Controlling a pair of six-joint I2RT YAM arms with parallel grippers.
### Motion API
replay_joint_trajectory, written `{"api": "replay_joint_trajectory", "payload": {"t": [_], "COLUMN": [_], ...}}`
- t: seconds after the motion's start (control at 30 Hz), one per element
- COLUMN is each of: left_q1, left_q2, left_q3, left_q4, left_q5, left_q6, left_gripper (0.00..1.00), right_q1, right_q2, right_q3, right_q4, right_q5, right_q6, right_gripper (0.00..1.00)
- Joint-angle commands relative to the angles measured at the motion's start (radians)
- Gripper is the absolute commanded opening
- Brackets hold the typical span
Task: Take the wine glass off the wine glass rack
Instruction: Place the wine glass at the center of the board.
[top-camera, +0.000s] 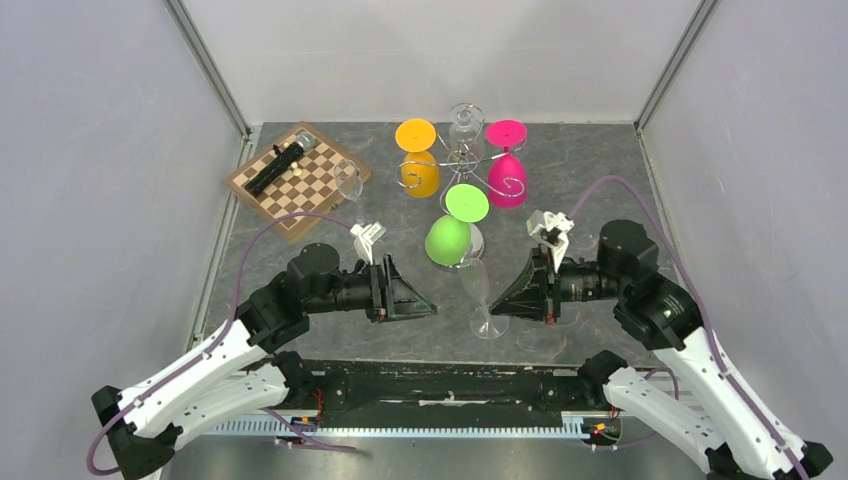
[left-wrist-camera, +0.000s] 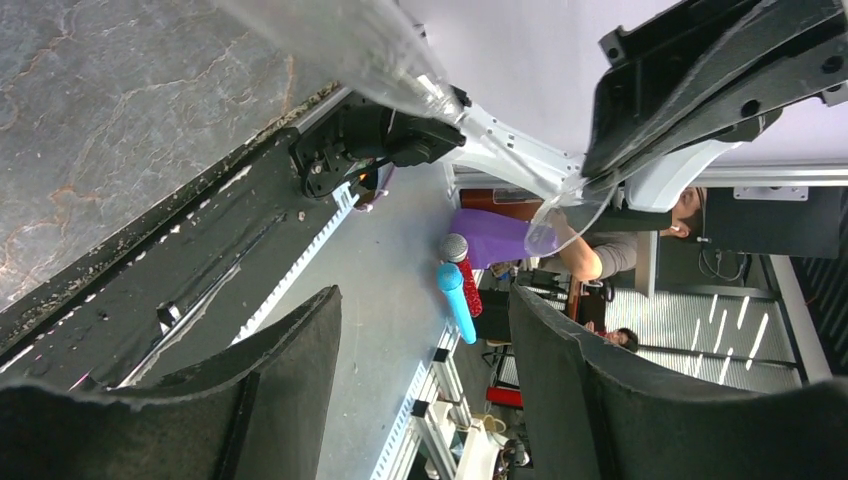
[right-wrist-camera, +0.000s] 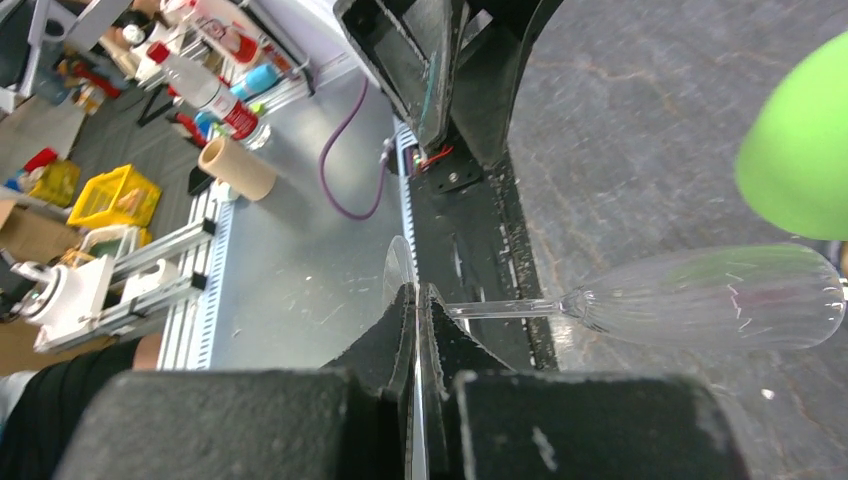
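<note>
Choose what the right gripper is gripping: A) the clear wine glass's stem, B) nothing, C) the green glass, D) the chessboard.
A: in the right wrist view, the right gripper is shut on the thin stem of the clear wine glass, whose bowl sticks out beyond it.

Plain light-grey panels box in a dark, marbled stone-look tabletop, with metal corner posts at the back. Lighting's even and pretty flat. Past the near edge there's grey floor and a yellow crate among workshop clutter.
</note>
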Motion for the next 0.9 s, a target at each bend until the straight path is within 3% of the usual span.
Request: {"api": "replay_joint_trajectory", "payload": {"t": [0.0, 0.17, 0.43, 0.87], "left_q1": [-0.006, -0.006, -0.006, -0.005], "left_q2": [-0.03, -0.052, -0.119, -0.231], "left_q3": [0.008, 0.005, -0.017, 0.063], "left_q4": [0.05, 0.05, 0.026, -0.22], "left_q5": [-0.016, -0.013, -0.008, -0.092], "left_q6": [-0.046, -0.063, -0.101, -0.114], "left_gripper": [0.68, 0.68, 0.68, 0.68], "right_q1": [0.08, 0.234, 0.558, 0.717], "right_q2": [0.05, 0.089, 0.165, 0.269], "right_q3": [0.066, 0.096, 0.119, 0.169], "right_q4": [-0.01, 0.037, 0.136, 0.193], "right_q5": [-0.006, 0.076, 0.361, 0.597], "right_q6": [-0.036, -0.019, -0.074, -0.179], "right_gripper": [0.0, 0.0, 0.0, 0.0]}}
